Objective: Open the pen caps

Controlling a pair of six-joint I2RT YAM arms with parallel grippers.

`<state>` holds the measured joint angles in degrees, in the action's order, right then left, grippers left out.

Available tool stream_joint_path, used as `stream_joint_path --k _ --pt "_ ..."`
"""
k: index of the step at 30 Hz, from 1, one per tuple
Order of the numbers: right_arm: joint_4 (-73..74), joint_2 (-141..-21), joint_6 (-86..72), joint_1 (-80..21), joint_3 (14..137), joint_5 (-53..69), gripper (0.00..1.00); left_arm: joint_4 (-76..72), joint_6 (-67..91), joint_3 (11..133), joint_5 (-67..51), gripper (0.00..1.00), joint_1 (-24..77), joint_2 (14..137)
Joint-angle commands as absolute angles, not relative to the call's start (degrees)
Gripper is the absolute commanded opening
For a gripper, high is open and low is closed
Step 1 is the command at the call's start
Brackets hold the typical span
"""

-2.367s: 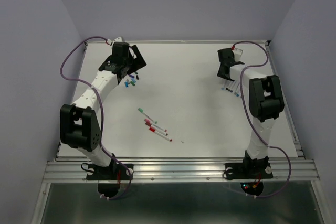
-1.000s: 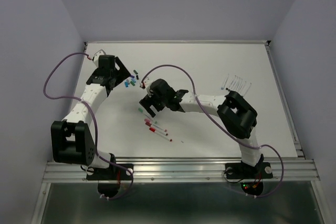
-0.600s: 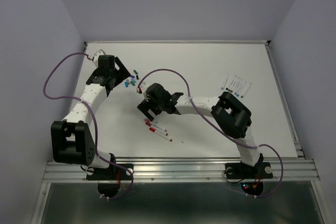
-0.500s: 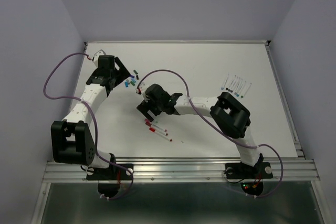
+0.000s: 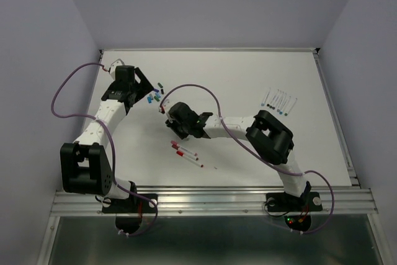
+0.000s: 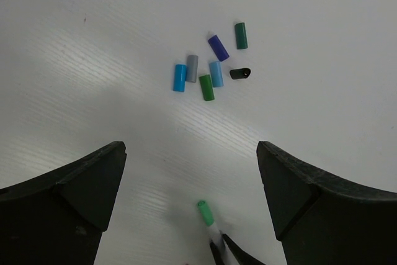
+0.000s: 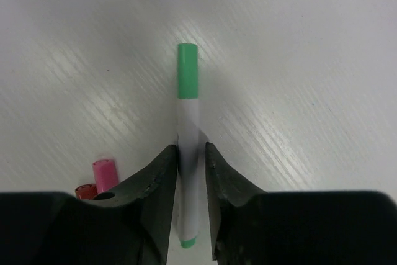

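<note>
Just beside the right fingers (image 7: pixel 166 175) lie thin white pens with red and pink caps (image 7: pixel 105 175), not opened yet. The right fingers pinch a thin white pen (image 7: pixel 188 122) by its middle. Its green plastic cap (image 7: pixel 188 71) sticks out past the tips, not off yet. Past the wide-spread left fingers (image 6: pixel 87 184) sit seven little loose plastic caps (image 6: pixel 216 74). Farthest off, bare pens (image 5: pixel 280 99) rest on the white worktop (image 5: pixel 236 72). I think it's over half done.
</note>
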<state>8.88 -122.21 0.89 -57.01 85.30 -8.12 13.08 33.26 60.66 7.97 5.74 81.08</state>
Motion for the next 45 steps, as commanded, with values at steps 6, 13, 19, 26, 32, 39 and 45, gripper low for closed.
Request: stream_joint_path --k 6,13,19,26,32,39,45 --pt "10.0 -121.0 0.8 -54.2 85.4 -7.9 0.03 12.2 32.4 60.5 7.0 0.99 5.4 78.8" --pt "7.4 -115.7 2.6 -48.8 83.6 -4.6 0.01 8.0 32.1 59.8 -2.0 0.99 5.4 78.6" --pt "4.4 -108.5 0.2 -41.2 80.5 7.7 0.01 1.5 31.9 59.7 -14.2 0.99 9.4 80.1" --pt "-3.0 -99.7 -5.4 -39.4 72.0 12.7 0.01 -4.7 33.5 64.2 -20.5 0.99 19.3 86.1" --pt "-4.6 -95.8 -6.7 -39.4 70.8 11.9 0.01 -5.7 34.8 68.4 -20.5 0.96 22.1 90.4" --pt "-4.7 -94.4 -6.7 -38.8 69.7 11.6 0.01 -6.8 35.9 69.2 -20.3 0.70 23.5 91.3" --pt "-4.8 -94.7 -7.2 -38.8 69.7 9.7 0.01 -6.9 36.4 68.8 -19.9 0.54 23.6 90.6"
